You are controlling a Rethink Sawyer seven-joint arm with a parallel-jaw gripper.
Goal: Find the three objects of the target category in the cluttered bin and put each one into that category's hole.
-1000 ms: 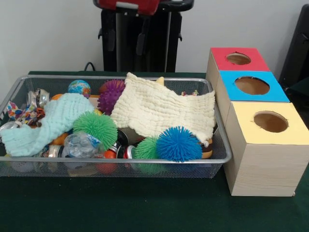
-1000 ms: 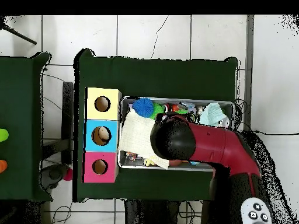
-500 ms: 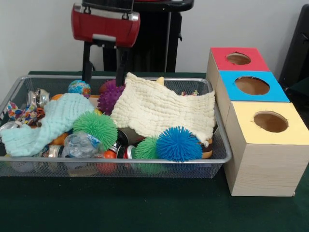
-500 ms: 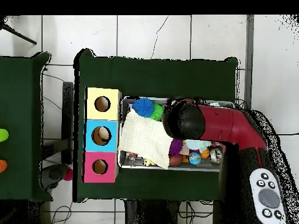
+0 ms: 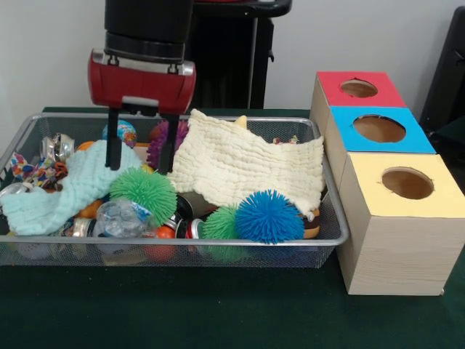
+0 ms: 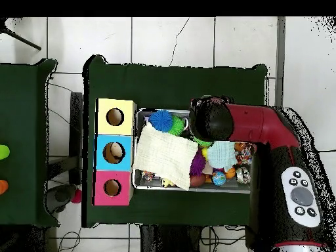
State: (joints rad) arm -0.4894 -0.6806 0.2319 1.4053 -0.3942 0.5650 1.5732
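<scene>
The bin is a silver wire-mesh basket full of clutter; it also shows in the overhead view. One see-through plastic bottle with a blue label lies at the bin's front left, below a green spiky ball. No other bottle shows clearly. My gripper is open and empty, its fingers hanging just above the green spiky ball and a light-blue cloth. In the overhead view the arm hides it. The hole is in the red-topped box, seen from overhead as well.
A cream cloth covers the bin's middle and right. A blue spiky ball, a purple one, a small green one and cans lie around. Blue-topped and yellow-topped boxes stand beside the bin.
The gripper has come down from the top of the picture and moved over the bin's left part, still moving above the green spiky ball. The clutter has not moved.
</scene>
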